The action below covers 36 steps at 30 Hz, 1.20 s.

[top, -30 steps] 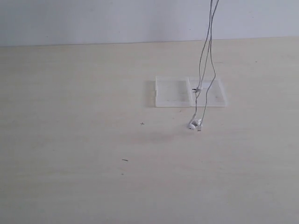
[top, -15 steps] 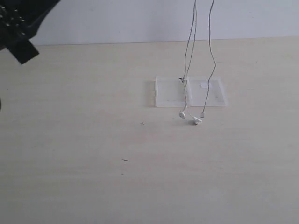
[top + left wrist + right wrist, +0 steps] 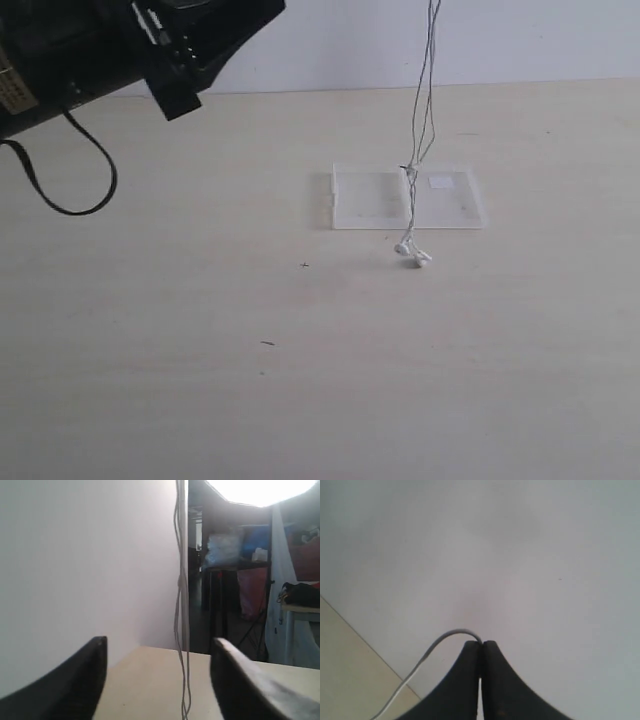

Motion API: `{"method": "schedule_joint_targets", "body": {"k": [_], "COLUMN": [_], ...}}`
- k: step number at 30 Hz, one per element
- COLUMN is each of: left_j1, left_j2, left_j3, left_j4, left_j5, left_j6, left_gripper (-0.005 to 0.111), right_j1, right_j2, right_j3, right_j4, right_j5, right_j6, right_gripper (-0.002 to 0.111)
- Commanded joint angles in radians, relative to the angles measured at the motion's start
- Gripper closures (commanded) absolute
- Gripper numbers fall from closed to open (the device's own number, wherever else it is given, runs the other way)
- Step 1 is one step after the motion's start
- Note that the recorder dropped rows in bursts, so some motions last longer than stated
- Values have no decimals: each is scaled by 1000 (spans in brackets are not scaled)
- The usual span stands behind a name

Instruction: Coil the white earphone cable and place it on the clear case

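Above surface [image 3: 300,350], our right end effector [image 3: 481,647] clamps white earphone cable [image 3: 418,120]; earbuds [image 3: 412,255] dangle by clear case [image 3: 370,200]. Our left end effector [image 3: 159,645] fingers apart, empty.

The exterior camera looks down at a slant across the table [image 3: 200,400] to the white wall [image 3: 330,40], with the clear case [image 3: 370,200] and the hanging white earphone cable [image 3: 409,172] right of centre. The left wrist camera looks level past the left gripper [image 3: 160,645] at that same cable. The right wrist camera faces the wall from just behind the right gripper [image 3: 481,644].
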Motion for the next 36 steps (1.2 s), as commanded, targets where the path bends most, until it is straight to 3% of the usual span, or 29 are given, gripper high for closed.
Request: {"method": "schedule_joint_targets", "body": {"k": [1, 12, 36], "left_j1": [-65, -150, -157], "left_j2": [48, 146, 151], "left_j3": [-62, -118, -118], "left_j4": [4, 0, -100], "left_j5": [73, 101, 210], "left_j6": [1, 83, 100], "left_gripper": [29, 27, 27], "right_j1": [-2, -2, -2], "right_j2": [-8, -10, -20], "right_j3": [-10, -10, -10], "right_j4": [30, 46, 46], "right_j5": [23, 67, 74], "right_j6": [14, 62, 62], "right_gripper": [108, 108, 108]}}
